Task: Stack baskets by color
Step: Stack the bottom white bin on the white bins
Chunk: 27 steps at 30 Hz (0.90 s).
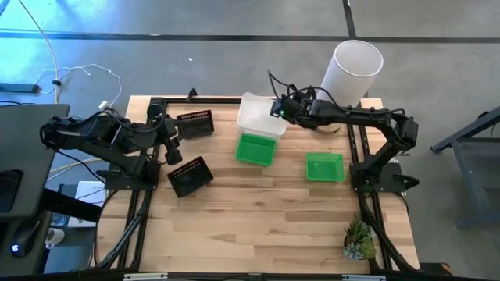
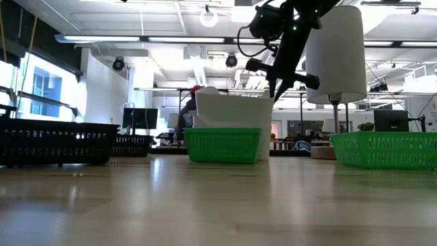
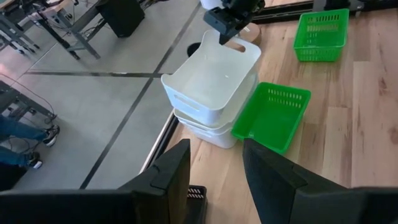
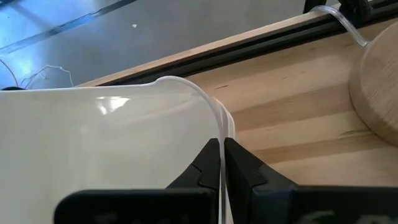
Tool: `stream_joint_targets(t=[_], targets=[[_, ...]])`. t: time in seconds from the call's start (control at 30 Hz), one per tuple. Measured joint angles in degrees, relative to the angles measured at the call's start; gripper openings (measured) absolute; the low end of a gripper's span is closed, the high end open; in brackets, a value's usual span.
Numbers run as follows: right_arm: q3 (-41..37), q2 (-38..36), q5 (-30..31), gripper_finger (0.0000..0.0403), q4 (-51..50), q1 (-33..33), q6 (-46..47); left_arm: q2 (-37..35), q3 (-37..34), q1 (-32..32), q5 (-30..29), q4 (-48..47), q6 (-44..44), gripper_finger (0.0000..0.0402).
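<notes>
Baskets are spread over the far half of the wooden surface (image 1: pixel 266 226). White baskets (image 1: pixel 260 115) are nested in a pile at the far middle, and the right gripper (image 1: pixel 279 108) is held at the pile's right rim, its jaws pinched shut on the rim of the top white basket (image 3: pixel 211 79), as the right wrist view shows. In the left wrist view that top basket sits skewed and slightly tilted on the ones under it. How many white baskets the pile holds cannot be told for certain.

A green basket (image 1: pixel 256 149) lies just in front of the white pile, touching or nearly touching it. A second green basket (image 1: pixel 324 167) lies apart to the right, near the right arm's base. A black basket (image 1: pixel 195 124) lies at the far left of the surface, and another black basket (image 1: pixel 190 176) lies nearer, turned at an angle.

The left gripper (image 1: pixel 172 150) is held at the left edge of the far black basket, above the surface, with its jaws parted and nothing between them.

A tall white cylinder (image 1: pixel 353 72) stands at the far right corner, behind the right arm. A small potted plant (image 1: pixel 358 240) stands at the near right edge. A person is partly seen in the room beyond, behind the white pile in the low view.
</notes>
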Motion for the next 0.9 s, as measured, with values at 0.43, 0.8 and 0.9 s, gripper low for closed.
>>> stream_joint_targets(t=[0.43,0.8,0.9], targets=[[0.00,0.01,-0.28,0.0021,0.93,-1.16,-5.14,0.00,0.01,0.00,-0.01,0.00,-0.01,0.0133],[0.00,-0.47,0.66,0.0107,3.20,-1.54,-13.57,0.00,0.02,0.00,-0.01,0.00,-0.01,0.0133],[0.00,-1.06,1.08,0.0109,4.32,-1.37,-17.57,0.01,0.02,0.00,-0.01,0.00,-0.01,0.0133]])
